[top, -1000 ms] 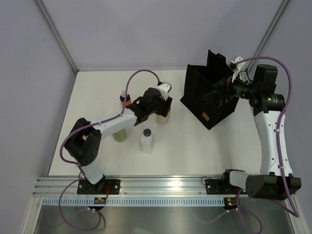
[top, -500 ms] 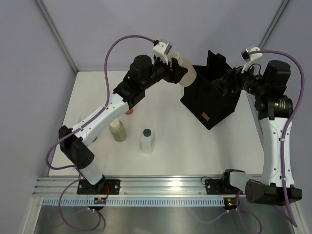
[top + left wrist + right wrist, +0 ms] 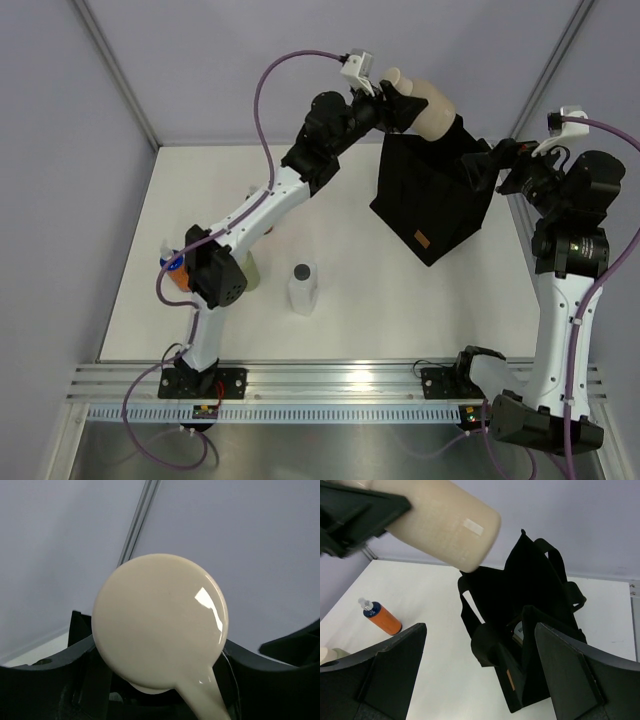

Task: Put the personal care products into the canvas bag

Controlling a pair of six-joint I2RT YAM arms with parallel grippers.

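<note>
My left gripper (image 3: 390, 103) is shut on the beige bottle (image 3: 428, 110) and holds it in the air over the far rim of the black canvas bag (image 3: 425, 195). In the left wrist view the bottle's round pump top fills the frame between my black fingers (image 3: 80, 650). My right gripper (image 3: 482, 164) is open and empty, raised at the bag's right side. The right wrist view looks down into the open bag (image 3: 520, 625), with the beige bottle (image 3: 440, 520) above it. A white bottle with a black cap (image 3: 303, 287) stands on the table.
An olive-green bottle (image 3: 250, 272) and an orange bottle with a blue cap (image 3: 175, 272) stand at the left, partly behind my left arm's elbow (image 3: 215, 275). A second orange bottle (image 3: 382, 617) shows in the right wrist view. The bag's brown label (image 3: 423, 239) faces front.
My left arm lifted the beige bottle off the table and carried it up and right, over the bag. My right gripper drew back from the bag's opening to the right.
</note>
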